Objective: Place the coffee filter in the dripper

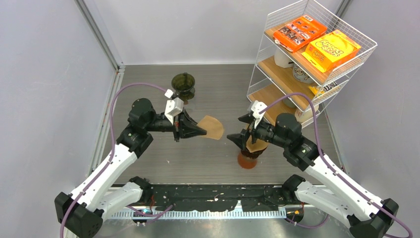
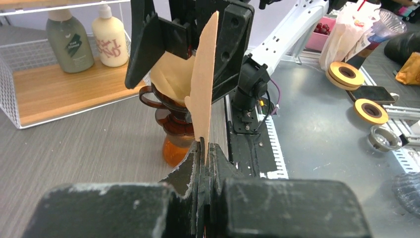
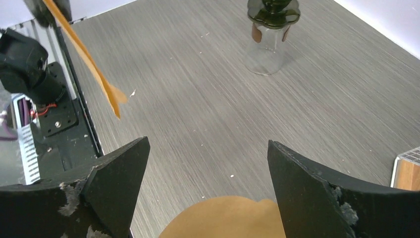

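My left gripper is shut on the edge of a flat brown coffee filter and holds it in the air, left of the amber dripper. In the left wrist view the filter stands edge-on from the shut gripper, in front of the dripper. A second brown filter sits in the dripper. My right gripper is open and empty just above the dripper. Its view shows this gripper open over that seated filter, with the held filter at the upper left.
A dark green dripper on a glass stands at the back of the table, also in the right wrist view. A white wire rack with orange boxes, wooden shelves and bottles stands at the right.
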Controlling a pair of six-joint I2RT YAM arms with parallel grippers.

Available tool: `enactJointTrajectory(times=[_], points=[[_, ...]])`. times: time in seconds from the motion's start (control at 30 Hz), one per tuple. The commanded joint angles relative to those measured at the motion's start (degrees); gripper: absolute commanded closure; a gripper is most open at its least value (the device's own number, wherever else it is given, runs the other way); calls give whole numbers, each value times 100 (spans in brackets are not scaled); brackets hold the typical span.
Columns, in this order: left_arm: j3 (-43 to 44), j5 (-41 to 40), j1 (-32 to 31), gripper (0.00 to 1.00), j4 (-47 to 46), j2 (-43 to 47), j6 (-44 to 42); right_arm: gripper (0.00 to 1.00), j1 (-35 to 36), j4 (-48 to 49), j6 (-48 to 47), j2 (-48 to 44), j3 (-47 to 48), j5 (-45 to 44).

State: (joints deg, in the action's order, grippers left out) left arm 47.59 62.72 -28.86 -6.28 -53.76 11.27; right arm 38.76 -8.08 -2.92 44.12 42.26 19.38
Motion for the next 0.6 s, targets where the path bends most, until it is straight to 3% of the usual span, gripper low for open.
enactJointTrajectory(times=[0.0,0.1,0.57], points=[[288,274,21,100,360,45,-528,4,-18,377,-430,-348,-68,616],[310,306,21,100,484,38,-706,5,-21,597,-492,-461,-183,854],[355,395,22,100,593,-8,-802,5,-18,1784,-113,-255,-329,418]])
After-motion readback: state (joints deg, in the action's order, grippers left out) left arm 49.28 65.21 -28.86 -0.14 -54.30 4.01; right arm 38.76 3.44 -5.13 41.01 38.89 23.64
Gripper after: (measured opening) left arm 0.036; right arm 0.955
